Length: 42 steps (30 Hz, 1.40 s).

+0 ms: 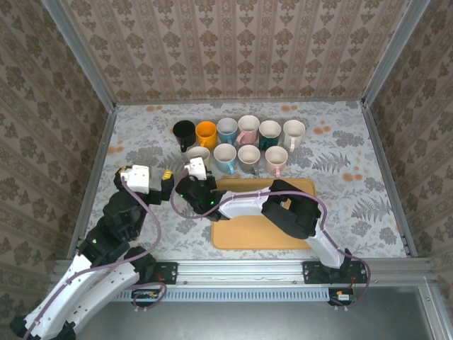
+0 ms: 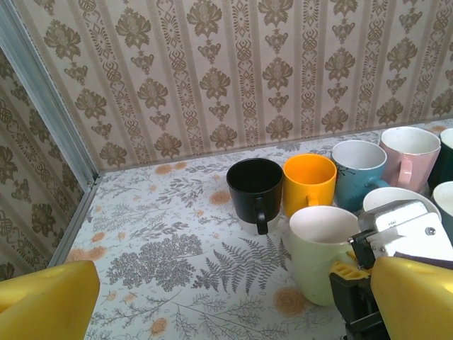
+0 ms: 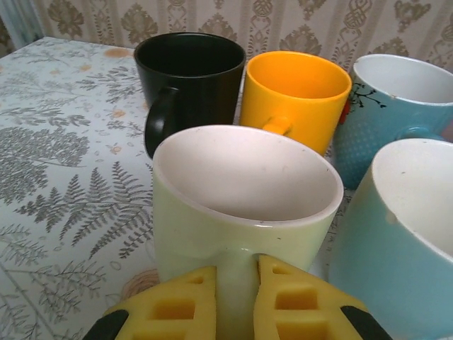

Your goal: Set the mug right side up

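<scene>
A pale green mug (image 3: 241, 191) stands mouth up at the left end of the front row of mugs, also seen from the left wrist (image 2: 322, 255) and from above (image 1: 198, 154). My right gripper (image 3: 237, 273) is shut on its handle, a yellow finger (image 3: 173, 304) on each side. From above, the right gripper (image 1: 197, 172) reaches in from the near side of the mug. My left gripper (image 2: 230, 312) is open with nothing between its fingers (image 2: 46, 301), a little to the left of the mug (image 1: 164, 180).
Behind and to the right stand other upright mugs: black (image 1: 184, 130), orange (image 1: 206, 132), blue (image 1: 226, 129), pink (image 1: 248, 127) and several more. A tan mat (image 1: 262, 227) lies under the right arm. Patterned walls close in the table.
</scene>
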{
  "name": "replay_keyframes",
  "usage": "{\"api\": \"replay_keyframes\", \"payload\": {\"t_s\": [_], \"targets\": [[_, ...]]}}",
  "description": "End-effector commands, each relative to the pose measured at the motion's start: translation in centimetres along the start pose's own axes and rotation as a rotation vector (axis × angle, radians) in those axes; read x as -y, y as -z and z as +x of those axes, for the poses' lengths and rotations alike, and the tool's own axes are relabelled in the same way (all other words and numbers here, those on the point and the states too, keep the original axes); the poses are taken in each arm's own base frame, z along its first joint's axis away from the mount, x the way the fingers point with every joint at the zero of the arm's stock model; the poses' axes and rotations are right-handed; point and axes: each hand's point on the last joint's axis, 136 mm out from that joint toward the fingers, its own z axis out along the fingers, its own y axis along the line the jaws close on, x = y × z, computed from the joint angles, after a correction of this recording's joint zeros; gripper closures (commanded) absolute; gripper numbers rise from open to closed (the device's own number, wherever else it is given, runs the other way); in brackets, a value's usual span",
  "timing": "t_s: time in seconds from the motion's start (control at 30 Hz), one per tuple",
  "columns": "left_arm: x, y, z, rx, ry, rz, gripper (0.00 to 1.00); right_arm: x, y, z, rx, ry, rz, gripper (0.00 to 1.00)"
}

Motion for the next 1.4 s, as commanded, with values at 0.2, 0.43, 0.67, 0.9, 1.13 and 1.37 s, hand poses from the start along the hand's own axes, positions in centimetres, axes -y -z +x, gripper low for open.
{"api": "replay_keyframes", "payload": {"t_s": [0.2, 0.43, 0.67, 0.9, 1.13, 1.37], "targets": [[0.6, -0.2, -0.2, 0.017, 0.019, 0.029, 0.0, 1.1, -1.5, 0.4, 0.002, 0.014, 0.064, 0.87], [0.5, -0.3, -0.1, 0.008, 0.018, 0.017, 0.0, 0.9, -1.3, 0.3, -0.003, 0.017, 0.038, 0.63], [0.3, -0.4, 0.0, 0.002, 0.012, 0.007, 0.0, 1.4, -0.7, 0.7, -0.018, -0.009, 0.027, 0.57], [0.3, -0.3, 0.2, -0.008, 0.008, 0.008, 0.0, 2.0, 0.4, -0.2, -0.024, -0.078, -0.001, 0.51], [0.7, -0.6, 0.5, -0.023, -0.004, 0.024, 0.0, 0.8, 2.9, -3.7, -0.007, -0.064, -0.158, 0.13], [4.4, -2.1, 2.3, -0.066, -0.102, 0.178, 0.0, 2.8, 8.7, -10.9, 0.048, -0.092, -0.397, 0.0]]}}
